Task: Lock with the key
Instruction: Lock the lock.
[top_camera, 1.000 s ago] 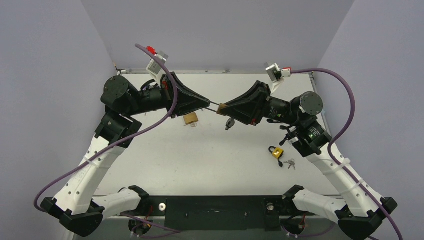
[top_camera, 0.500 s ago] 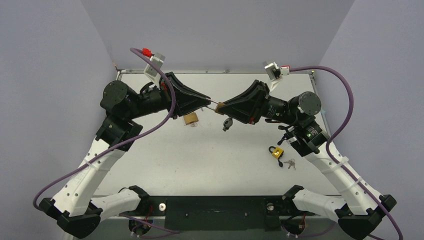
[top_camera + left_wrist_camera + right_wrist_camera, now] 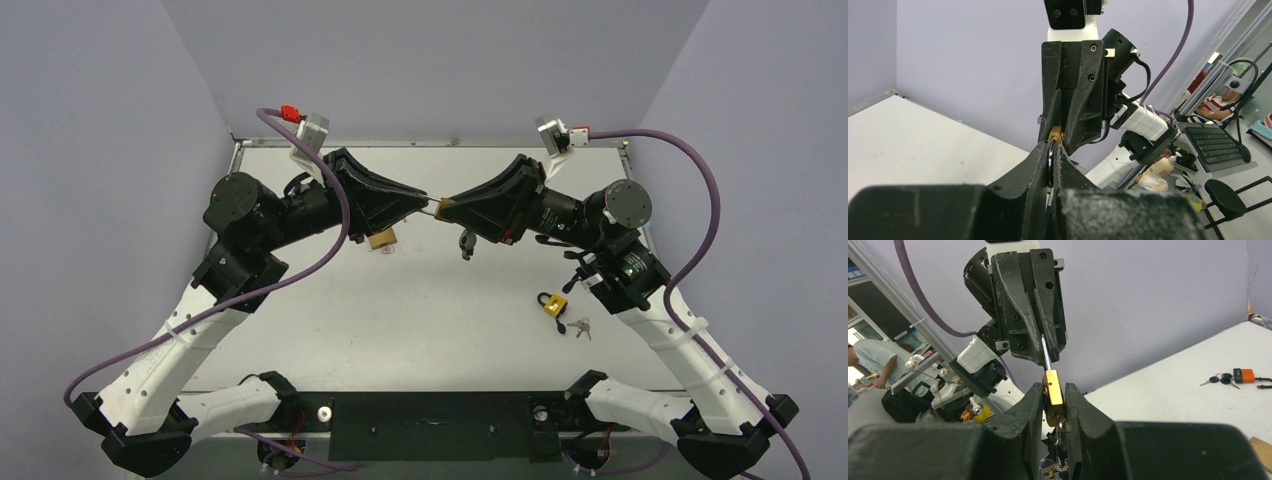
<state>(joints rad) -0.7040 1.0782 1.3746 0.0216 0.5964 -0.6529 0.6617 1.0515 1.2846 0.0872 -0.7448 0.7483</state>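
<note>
Two claws meet tip to tip above the table [image 3: 400, 320]. The right claw [image 3: 447, 209] is clamped on the brass padlock [image 3: 1053, 392]. The left claw [image 3: 1050, 156] is pinched tight on its shackle [image 3: 1045, 352], directly opposite. A dark key [image 3: 466, 242] hangs just under the right claw.

A brown padlock [image 3: 380, 238] lies on the table below the left claw. A yellow padlock [image 3: 553, 303] and a bunch of keys [image 3: 580, 326] lie well to the right of the right claw, near its arm. Only the shackle stands between the claws.

Since the earlier frames both claws have shifted slightly toward the far wall and the hanging key has swung. The table items are unmoved.

The keyhole is hidden by the right fingers. Whether the key sits in the lock, or the shackle is seated, cannot be told.
</note>
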